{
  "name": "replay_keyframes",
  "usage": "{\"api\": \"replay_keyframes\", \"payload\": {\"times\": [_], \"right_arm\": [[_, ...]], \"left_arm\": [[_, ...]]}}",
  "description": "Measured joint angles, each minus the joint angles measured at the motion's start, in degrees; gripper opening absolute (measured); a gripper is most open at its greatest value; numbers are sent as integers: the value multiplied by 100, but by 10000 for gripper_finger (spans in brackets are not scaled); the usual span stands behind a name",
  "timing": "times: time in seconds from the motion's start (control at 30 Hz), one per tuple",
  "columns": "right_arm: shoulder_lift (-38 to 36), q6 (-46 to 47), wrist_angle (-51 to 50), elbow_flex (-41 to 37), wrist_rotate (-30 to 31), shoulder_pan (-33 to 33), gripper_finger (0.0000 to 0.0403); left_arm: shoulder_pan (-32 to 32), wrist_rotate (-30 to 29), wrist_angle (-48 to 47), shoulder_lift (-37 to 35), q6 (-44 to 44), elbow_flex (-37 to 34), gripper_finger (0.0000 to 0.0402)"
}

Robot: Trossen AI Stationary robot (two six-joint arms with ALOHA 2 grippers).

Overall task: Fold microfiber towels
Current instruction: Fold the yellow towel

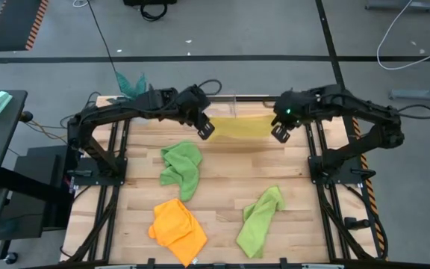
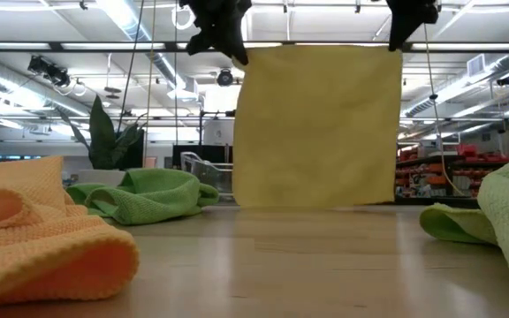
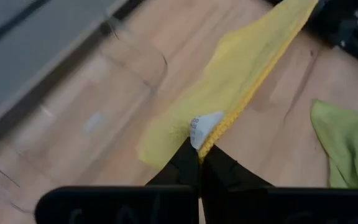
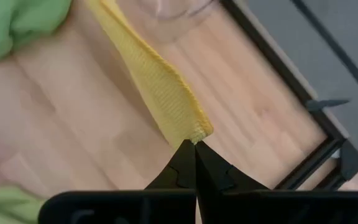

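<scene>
- L gripper (image 1: 205,129) at far centre-left of table (image 1: 222,187), raised; fingers clenched on one top corner of yellow towel (image 1: 239,125). L wrist view: fingertips (image 3: 194,163) pinch the hem right by a small white tag (image 3: 202,126).
- R gripper (image 1: 280,132) at far centre-right, same height; fingers clenched on the other top corner. R wrist view: tips (image 4: 193,158) meet on the corner of the yellow hem (image 4: 166,93).
- Yellow towel hangs stretched between both grippers, spread flat like a curtain. Low view: top edge level, sheet (image 2: 316,124) drops straight, bottom edge at or just above tabletop; can't tell if touching.
- Green towel (image 1: 181,165), crumpled, centre-left, near side of L gripper; not touched. Low view shows it as a low heap (image 2: 144,194) left of the yellow sheet.
- 2nd green towel (image 1: 260,219), crumpled in a long strip, near right; low view shows it at right edge (image 2: 493,225).
- Orange towel (image 1: 178,228), loosely bunched, near left, close to table's near edge; low view has it big in the left foreground (image 2: 47,234).
- The 3 loose towels lie apart from each other.
- Teal plant (image 1: 131,84) at far-left corner, behind L arm.
- Clear container (image 1: 226,99), just beyond the yellow towel at far edge; outline only, faint.
</scene>
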Motion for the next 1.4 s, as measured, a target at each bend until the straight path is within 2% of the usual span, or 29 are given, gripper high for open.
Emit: {"api": "replay_keyframes", "payload": {"times": [0.17,0.37,0.63,0.8,0.9,1.13,1.4], "right_arm": [[0,378,146,-852,-482,597,0],[-24,1001,522,-1656,-670,1329,0],[-42,1957,533,-1880,-724,2462,0],[-42,2306,538,-1882,-685,2905,0],[-50,2277,501,-1882,-452,2901,0],[-318,1877,426,-1795,-234,2372,0],[-796,1680,-283,-1034,444,1731,0]], "left_arm": [[-292,55,-40,2,-189,-300,4],[-689,269,5,4,-493,-618,4],[-1275,511,139,9,-844,-700,4],[-1549,502,171,9,-992,-701,4],[-1508,413,331,9,-873,-700,4],[-892,373,620,9,-802,-663,4],[-443,444,320,7,-276,246,4]]}}
